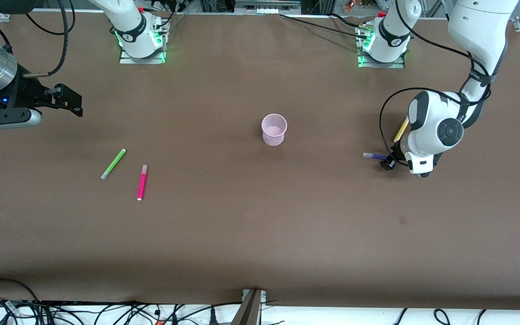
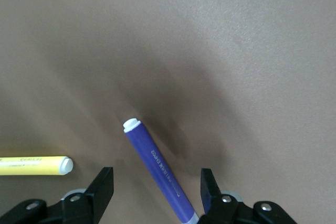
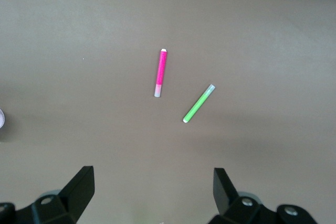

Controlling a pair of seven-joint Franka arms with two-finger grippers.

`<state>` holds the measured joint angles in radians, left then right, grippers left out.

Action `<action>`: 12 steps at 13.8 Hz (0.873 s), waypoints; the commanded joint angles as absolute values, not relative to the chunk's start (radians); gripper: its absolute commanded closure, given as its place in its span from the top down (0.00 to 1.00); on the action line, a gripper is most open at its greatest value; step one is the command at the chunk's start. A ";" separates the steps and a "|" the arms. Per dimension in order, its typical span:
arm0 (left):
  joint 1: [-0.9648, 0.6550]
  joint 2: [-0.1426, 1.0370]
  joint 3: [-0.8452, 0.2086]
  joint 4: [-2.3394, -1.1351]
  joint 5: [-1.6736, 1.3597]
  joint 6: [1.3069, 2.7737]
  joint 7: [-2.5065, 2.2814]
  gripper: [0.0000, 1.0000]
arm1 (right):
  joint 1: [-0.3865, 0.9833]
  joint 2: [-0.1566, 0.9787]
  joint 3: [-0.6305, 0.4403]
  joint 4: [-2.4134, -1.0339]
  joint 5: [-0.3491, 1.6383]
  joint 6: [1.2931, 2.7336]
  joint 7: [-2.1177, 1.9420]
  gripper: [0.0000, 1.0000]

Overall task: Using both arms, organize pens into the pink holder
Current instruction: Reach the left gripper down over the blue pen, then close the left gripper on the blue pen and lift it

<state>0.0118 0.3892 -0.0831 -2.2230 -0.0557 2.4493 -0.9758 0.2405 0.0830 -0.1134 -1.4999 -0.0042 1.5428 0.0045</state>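
The pink holder (image 1: 274, 129) stands upright mid-table. A purple pen (image 1: 375, 156) lies toward the left arm's end, with a yellow pen (image 1: 401, 129) beside it, partly hidden by the left arm. My left gripper (image 1: 388, 163) is down at the table. In the left wrist view it (image 2: 157, 182) is open, straddling the purple pen (image 2: 157, 174) with gaps on both sides; the yellow pen (image 2: 34, 165) lies outside the fingers. Toward the right arm's end lie a green pen (image 1: 113, 164) and a magenta pen (image 1: 141, 182). My right gripper (image 1: 72, 101) hangs open and empty above the table, seeing the green pen (image 3: 199, 103) and magenta pen (image 3: 160, 73).
The brown table (image 1: 260, 234) spreads wide around the holder. Both arm bases (image 1: 142, 40) stand along the edge farthest from the front camera. Cables (image 1: 106, 311) and a metal bracket (image 1: 251, 304) run along the nearest edge.
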 commanded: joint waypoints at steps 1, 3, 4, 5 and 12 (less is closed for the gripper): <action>0.009 0.403 -0.083 -2.233 -0.011 2.467 -0.988 0.75 | 0.244 0.094 -0.115 -1.474 0.009 1.532 0.021 1.00; 0.011 0.414 -0.083 -2.233 0.001 2.483 -0.988 0.75 | 0.244 0.094 -0.115 -1.474 0.009 1.532 0.020 1.00; 0.011 0.417 -0.083 -2.233 0.002 2.484 -0.988 0.74 | 0.244 0.094 -0.115 -1.474 0.009 1.532 0.020 1.00; 0.011 0.417 -0.083 -2.233 0.002 2.484 -0.988 0.70 | 0.244 0.094 -0.115 -1.474 0.009 1.532 0.021 1.00; 0.009 0.422 -0.083 -2.229 0.002 2.484 -0.982 0.00 | 0.245 0.092 -0.115 -1.474 0.009 1.532 0.020 1.00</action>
<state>0.0115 0.4190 -0.0867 -2.2237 -0.0208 2.4820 -0.9755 0.2405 0.0830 -0.1133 -1.4999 -0.0042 1.5428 0.0045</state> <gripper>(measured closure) 0.824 0.000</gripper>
